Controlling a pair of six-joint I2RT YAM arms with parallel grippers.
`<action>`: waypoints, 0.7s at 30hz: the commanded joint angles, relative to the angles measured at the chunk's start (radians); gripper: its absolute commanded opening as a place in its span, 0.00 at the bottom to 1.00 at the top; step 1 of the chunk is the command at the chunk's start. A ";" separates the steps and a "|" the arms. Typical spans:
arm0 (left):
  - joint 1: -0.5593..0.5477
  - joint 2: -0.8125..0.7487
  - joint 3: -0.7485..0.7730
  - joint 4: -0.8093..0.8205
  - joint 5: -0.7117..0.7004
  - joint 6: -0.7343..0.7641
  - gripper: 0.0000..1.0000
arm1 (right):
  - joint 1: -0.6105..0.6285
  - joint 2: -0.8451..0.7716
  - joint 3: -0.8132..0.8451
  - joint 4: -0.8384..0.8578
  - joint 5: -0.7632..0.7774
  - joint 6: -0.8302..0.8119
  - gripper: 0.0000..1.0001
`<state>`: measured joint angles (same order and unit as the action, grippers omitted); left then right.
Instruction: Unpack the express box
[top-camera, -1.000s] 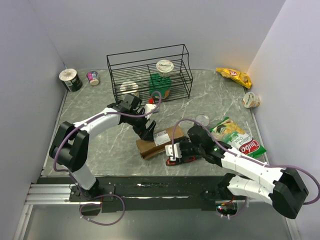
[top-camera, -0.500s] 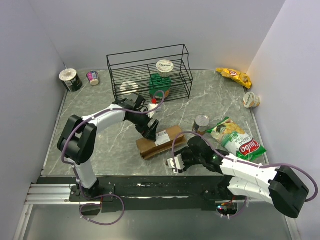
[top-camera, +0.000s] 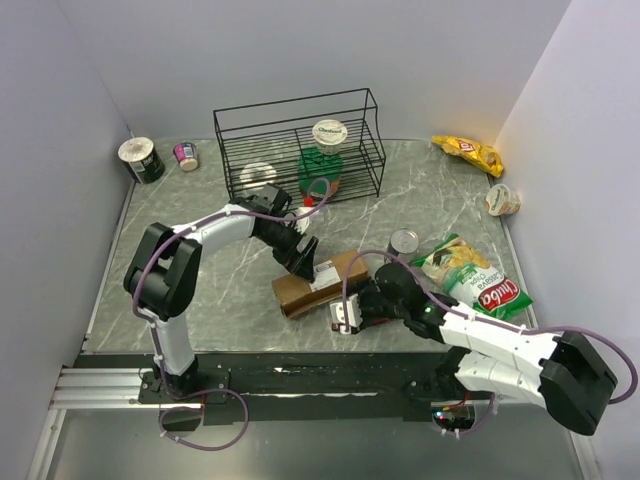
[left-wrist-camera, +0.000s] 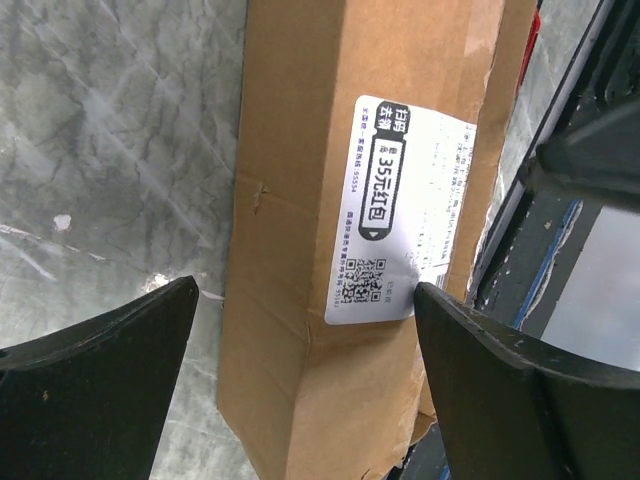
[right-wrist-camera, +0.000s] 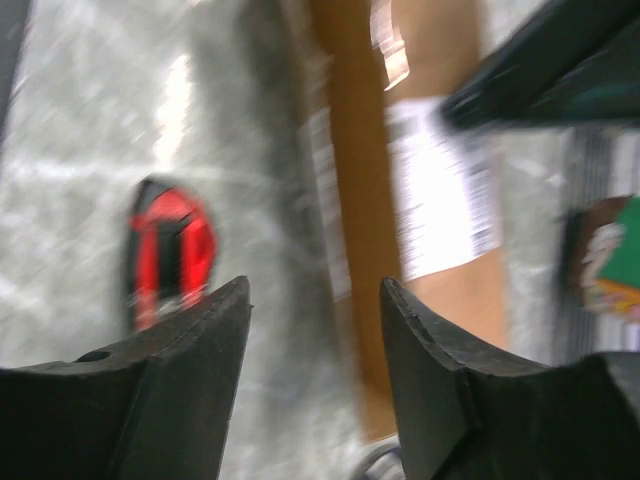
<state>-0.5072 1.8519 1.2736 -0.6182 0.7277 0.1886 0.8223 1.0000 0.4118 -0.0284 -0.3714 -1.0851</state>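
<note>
The express box (top-camera: 318, 279) is a long brown carton with a white label (left-wrist-camera: 405, 210), lying flat on the marble table (top-camera: 200, 290). My left gripper (top-camera: 301, 259) is over its far side. In the left wrist view its fingers (left-wrist-camera: 110, 350) stand wide open, one beside the box (left-wrist-camera: 300, 200) and one over its label, without touching it. My right gripper (top-camera: 346, 315) is at the box's near side, open with nothing between its fingers (right-wrist-camera: 200, 340). The right wrist view is blurred; it shows the box (right-wrist-camera: 430, 60) ahead and a red and black object (right-wrist-camera: 168, 250) on the table to the left.
A black wire rack (top-camera: 300, 145) at the back holds a green white-lidded container (top-camera: 322, 165). A can (top-camera: 403, 243) and a green snack bag (top-camera: 470, 275) lie right of the box. A yellow bag (top-camera: 468, 152) and cups (top-camera: 142, 160) sit near the walls.
My right gripper has come down slightly at the box's near side. My left gripper has shifted slightly right over the box. The box has barely moved.
</note>
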 joint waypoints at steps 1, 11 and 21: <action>0.004 0.020 0.038 -0.008 0.015 0.006 0.95 | 0.009 0.057 0.044 0.070 -0.029 -0.007 0.64; 0.006 0.003 0.026 -0.009 0.027 0.014 0.95 | 0.011 0.138 0.018 0.053 0.002 -0.055 0.60; 0.071 0.047 0.096 -0.051 0.113 0.018 0.91 | 0.018 0.098 -0.056 0.036 0.014 -0.053 0.50</action>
<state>-0.4736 1.8839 1.3178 -0.6502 0.7795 0.1951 0.8337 1.1145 0.3695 0.0017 -0.3580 -1.1309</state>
